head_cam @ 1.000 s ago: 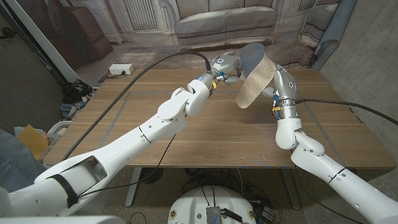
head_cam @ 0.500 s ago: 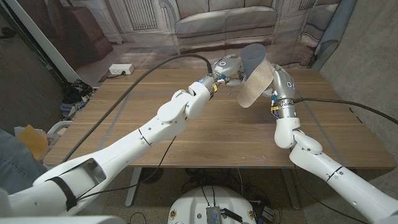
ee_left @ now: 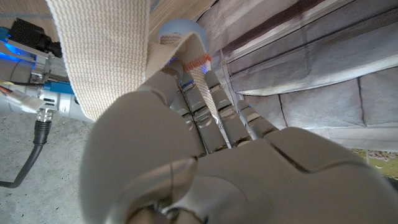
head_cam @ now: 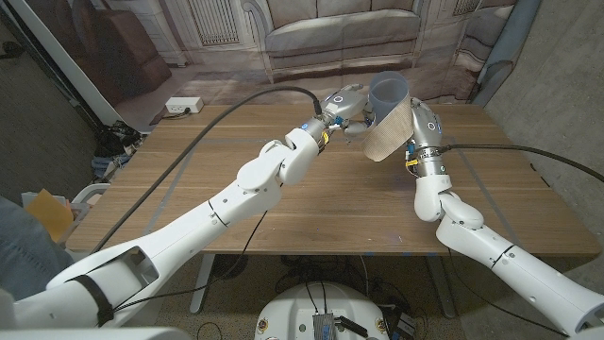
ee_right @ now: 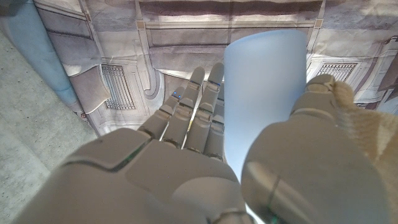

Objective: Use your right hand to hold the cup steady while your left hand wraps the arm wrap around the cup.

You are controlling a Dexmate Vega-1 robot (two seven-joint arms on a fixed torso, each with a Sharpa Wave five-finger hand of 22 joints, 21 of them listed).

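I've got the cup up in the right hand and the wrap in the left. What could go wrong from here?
1. The cup is held above the table by the right robot hand; a hard pull on the arm wrap could twist or tip it out of that grip.
2. The left robot hand seems to hold the wrap near one end, so it may slip free under tension.
3. Both hands sit close together, so fingers may collide.

We see the pale blue plastic cup [head_cam: 387, 92] above the far side of the wooden table [head_cam: 311, 194], between our left hand [head_cam: 345, 104] and our right hand [head_cam: 422, 123], with the beige woven arm wrap [head_cam: 387, 135] draped down its near side.
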